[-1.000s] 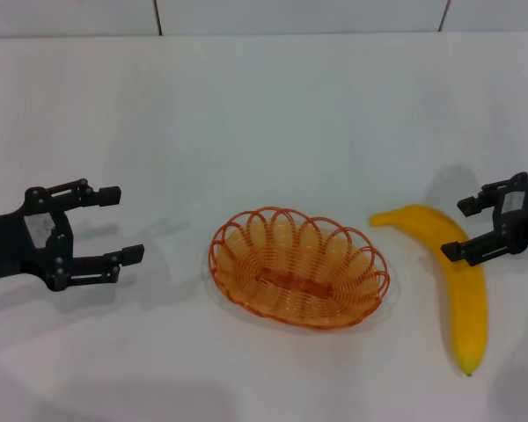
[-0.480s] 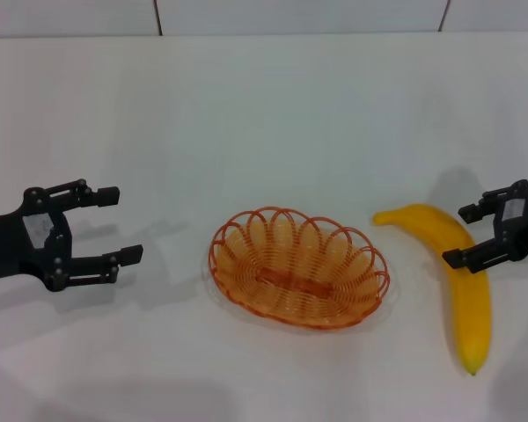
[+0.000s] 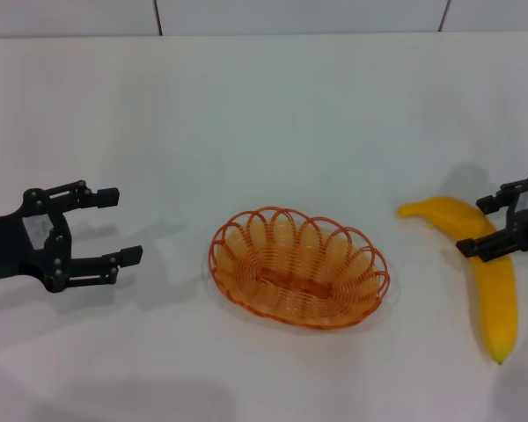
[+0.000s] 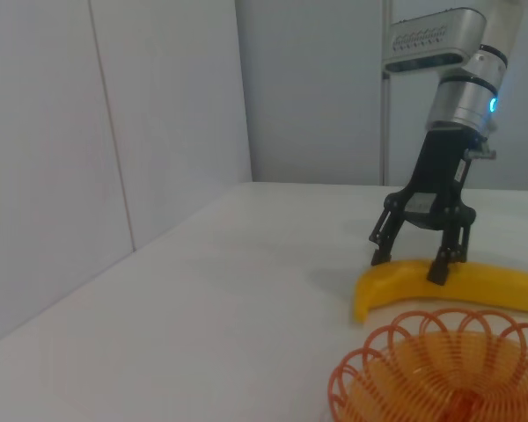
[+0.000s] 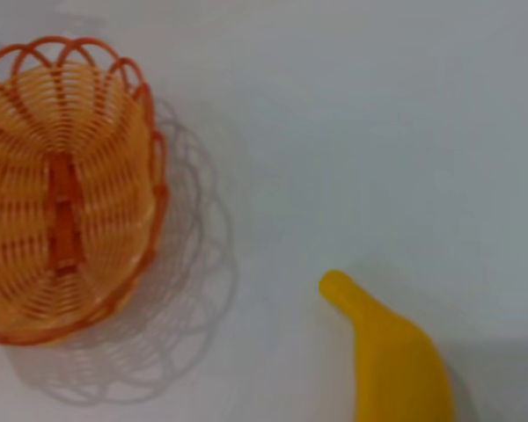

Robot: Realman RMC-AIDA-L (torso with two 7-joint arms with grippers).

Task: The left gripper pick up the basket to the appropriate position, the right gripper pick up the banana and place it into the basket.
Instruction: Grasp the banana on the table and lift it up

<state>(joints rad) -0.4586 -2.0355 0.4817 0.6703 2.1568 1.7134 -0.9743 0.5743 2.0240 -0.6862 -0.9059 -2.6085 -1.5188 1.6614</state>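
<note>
My right gripper [image 3: 502,227] fingers are spread, straddling the banana [image 3: 480,267] near its stem end; its long axis runs toward me. Basket [image 3: 300,266] sits well to its left, mid-table. Left gripper [image 3: 113,226] open too, beside the basket, not touching.

Orange wicker basket [image 3: 299,278] sits flat mid-table, oval with a looped scalloped rim, nothing in it. Yellow banana [image 3: 486,268] lies well off to its right, curved, one end pointing toward the basket, the other toward the front.
</note>
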